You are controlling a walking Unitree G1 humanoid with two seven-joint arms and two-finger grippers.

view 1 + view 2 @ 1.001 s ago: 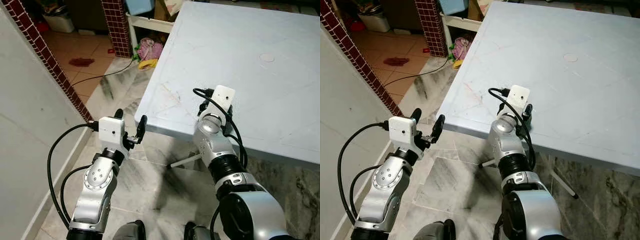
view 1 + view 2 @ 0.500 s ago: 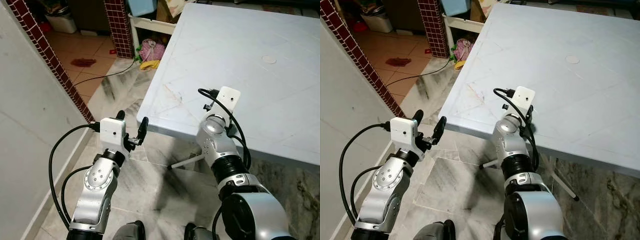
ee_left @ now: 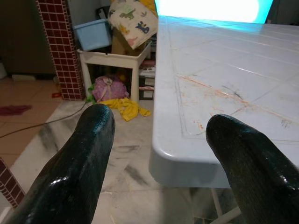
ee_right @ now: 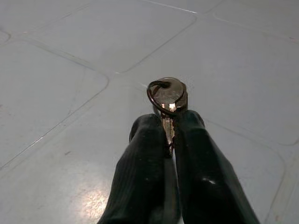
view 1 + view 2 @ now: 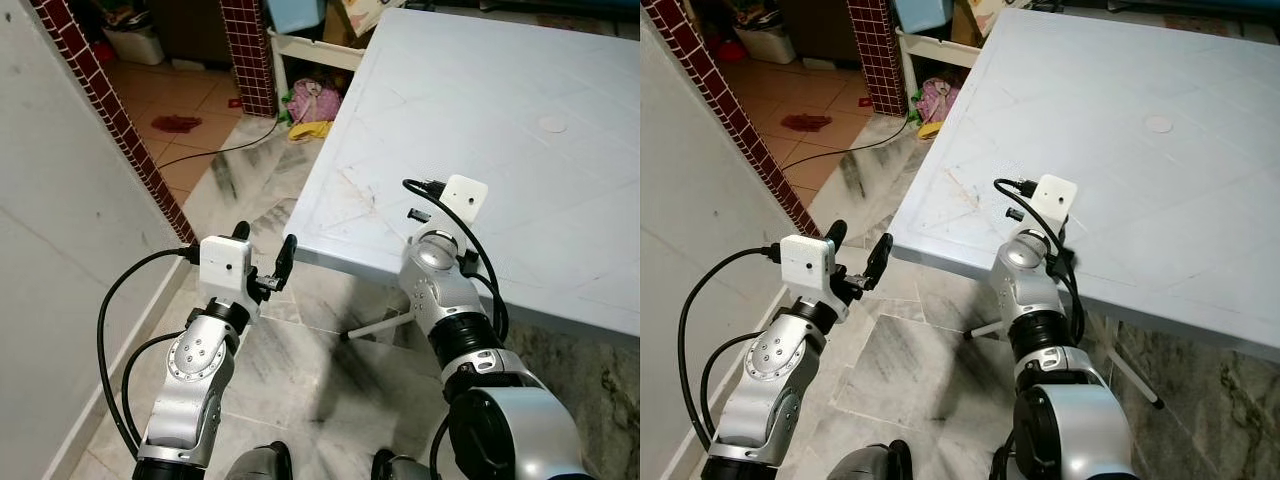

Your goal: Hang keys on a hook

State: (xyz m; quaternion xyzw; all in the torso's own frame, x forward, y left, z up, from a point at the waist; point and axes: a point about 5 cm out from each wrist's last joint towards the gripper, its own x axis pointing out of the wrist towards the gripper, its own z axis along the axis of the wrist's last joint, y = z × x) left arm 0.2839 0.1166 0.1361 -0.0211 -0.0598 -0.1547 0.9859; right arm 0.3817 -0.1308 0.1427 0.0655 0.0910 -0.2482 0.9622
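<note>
— Where is the key point(image 4: 169, 98) held?

— It is pinched by its blade between the closed fingers of the right gripper point(image 4: 169, 135), above the table point(image 5: 560, 190) near its front edge. The bow and wire ring point(image 4: 156, 91) are left free past the fingertips.

— How is it expected to handle?

— It is judged light, stiff and slick (thin metal, likely to pivot in the pads). The grip on the blade is best kept, so the ring can be offered to a hook.

— And the left gripper point(image 5: 264, 260)?

— It is held open and empty off the table's front-left corner.
</note>
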